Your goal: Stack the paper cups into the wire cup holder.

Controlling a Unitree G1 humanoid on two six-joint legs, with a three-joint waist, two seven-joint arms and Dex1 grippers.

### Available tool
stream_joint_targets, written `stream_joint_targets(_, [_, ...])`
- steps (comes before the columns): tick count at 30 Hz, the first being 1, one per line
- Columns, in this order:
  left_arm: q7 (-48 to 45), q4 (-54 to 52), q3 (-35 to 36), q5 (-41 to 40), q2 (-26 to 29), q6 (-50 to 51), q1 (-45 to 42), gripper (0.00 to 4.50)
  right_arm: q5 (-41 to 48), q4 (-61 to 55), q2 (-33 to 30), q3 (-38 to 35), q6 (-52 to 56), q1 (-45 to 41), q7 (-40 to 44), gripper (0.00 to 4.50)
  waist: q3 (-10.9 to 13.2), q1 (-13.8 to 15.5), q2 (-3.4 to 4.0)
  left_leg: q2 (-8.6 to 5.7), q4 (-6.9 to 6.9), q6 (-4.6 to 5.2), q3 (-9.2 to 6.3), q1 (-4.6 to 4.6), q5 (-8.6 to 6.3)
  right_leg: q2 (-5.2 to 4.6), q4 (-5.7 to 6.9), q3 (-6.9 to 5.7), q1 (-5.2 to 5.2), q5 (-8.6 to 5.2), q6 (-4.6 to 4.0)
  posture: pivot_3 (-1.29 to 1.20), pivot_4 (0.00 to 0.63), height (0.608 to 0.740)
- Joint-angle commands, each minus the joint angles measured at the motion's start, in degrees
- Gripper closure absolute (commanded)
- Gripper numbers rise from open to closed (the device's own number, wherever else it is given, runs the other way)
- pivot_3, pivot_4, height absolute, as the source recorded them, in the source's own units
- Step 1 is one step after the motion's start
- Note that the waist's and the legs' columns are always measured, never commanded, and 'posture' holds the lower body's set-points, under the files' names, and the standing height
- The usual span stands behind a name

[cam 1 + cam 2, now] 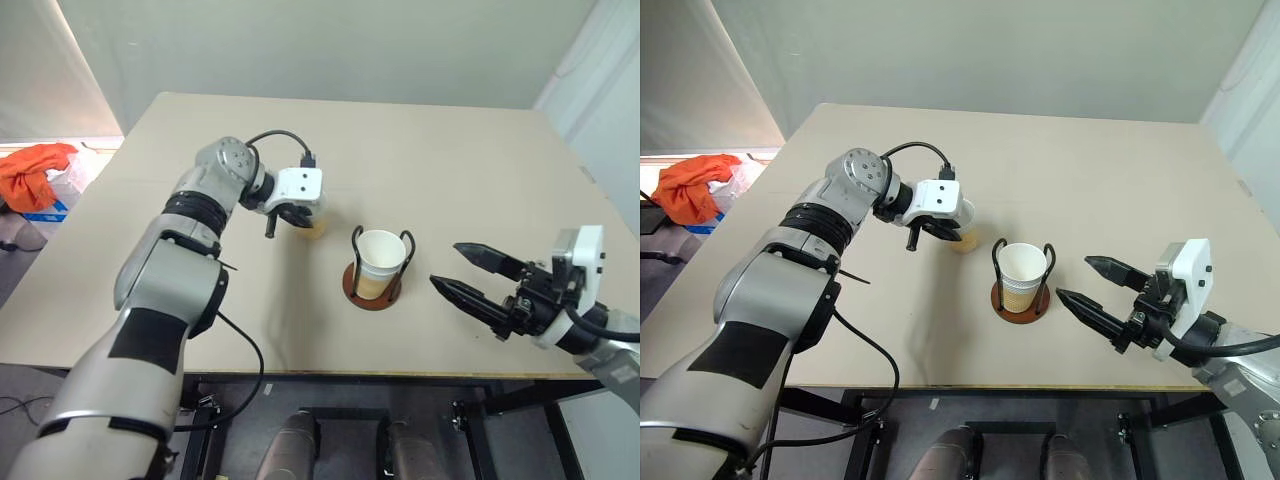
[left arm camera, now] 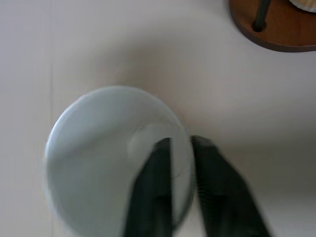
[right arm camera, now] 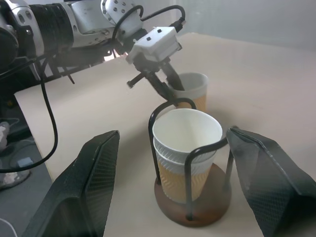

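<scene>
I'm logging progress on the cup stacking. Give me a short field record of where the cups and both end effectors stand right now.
cups in holder: two nested paper cups inside the wire cup holder
loose cup: one cup upright on the table, beside the holder
left end effector: shut on the loose cup's rim, one finger inside
right end effector: open, beside the holder, holding nothing

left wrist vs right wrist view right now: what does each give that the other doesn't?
Left wrist view alone: a straight-down look into the loose paper cup, with one finger of the left gripper inside the rim and the other outside, pinching the wall.

Right wrist view alone: two nested cups standing in the wire cup holder, the wire loops upright around them, and the right gripper open, its fingers either side of the holder without touching.

Both: the loose cup, the holder's brown base, the table.
</scene>
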Motion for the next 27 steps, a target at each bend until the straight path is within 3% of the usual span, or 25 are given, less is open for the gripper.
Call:
stream_joint_targets(1, [-0.56,0.01,1.8,-0.13,0.47,-0.44,-0.69,4.49,1.29,-0.98,-0.82,-1.74,-0.53,-0.36,-0.39,0.85,0.0,-0.01,0.0,0.0,0.01,0.0,0.0,0.0,0.0,-0.01,0.0,0.05,0.0,0.0,0.0,0.0,0.15,0.74])
stream_joint_targets(7, [-17.52,-1.44,11.58,-9.74,3.77,1.07,-7.75,4.49,0.73,0.19,-2.15,-6.94,-1.0,4.57,4.29,0.85,0.03,0.1,-0.04,-0.02,0.04,0.05,0.06,-0.11,-0.03,0.08,-0.02,0.25,-0.12,-0.04,0.11,0.0,0.15,0.74])
stream_joint_targets(9, [-19.93,-2.58,11.45,-14.42,4.34,-0.15,-10.77,4.49,0.41,0.75,-2.86,-10.42,-1.18,7.87,7.23,0.85,0.02,0.15,-0.04,-0.05,0.05,0.05,0.1,-0.27,-0.05,0.15,-0.04,0.51,-0.27,-0.11,0.11,0.0,0.15,0.74])
stream_joint_targets(12, [-20.12,-9.85,3.5,-27.48,5.62,-0.48,-13.0,4.49,-0.84,1.28,-3.29,-15.27,-1.42,13.3,11.03,0.85,-0.01,0.4,-0.05,-0.29,0.05,0.55,0.08,-0.3,-0.41,0.07,-0.05,0.86,-0.23,-0.49,0.11,0.0,0.15,0.74])
stream_joint_targets(17, [-20.12,-28.67,-17.17,-51.34,12.37,1.65,-10.58,4.49,-2.08,0.37,-2.74,-17.54,-1.72,17.95,12.79,0.85,-0.06,-0.02,0.0,-0.5,0.22,0.21,0.45,-0.03,-0.75,-0.01,0.0,0.98,-0.1,-0.4,0.8,0.0,0.15,0.74])
stream_joint_targets(22, [-20.12,-34.47,-28.68,-61.79,15.03,-0.82,-11.92,4.49,-5.09,-0.48,-2.3,-19.47,-1.89,23.17,14.26,0.85,-0.04,-0.29,0.03,-0.36,0.31,0.19,0.54,0.06,-0.96,-0.22,0.0,1.16,-0.04,-0.43,0.9,0.0,0.15,0.74])
stream_joint_targets(27, [-20.12,-38.2,-37.76,-67.17,16.69,-3.85,-13.35,4.49,-2.92,-2.47,-0.86,-23.98,-1.88,28.1,16.04,0.85,-0.02,-0.26,0.03,-0.23,0.33,0.21,0.59,0.12,-1.08,-0.12,0.0,1.11,0.03,-0.48,0.86,0.0,0.15,0.74])
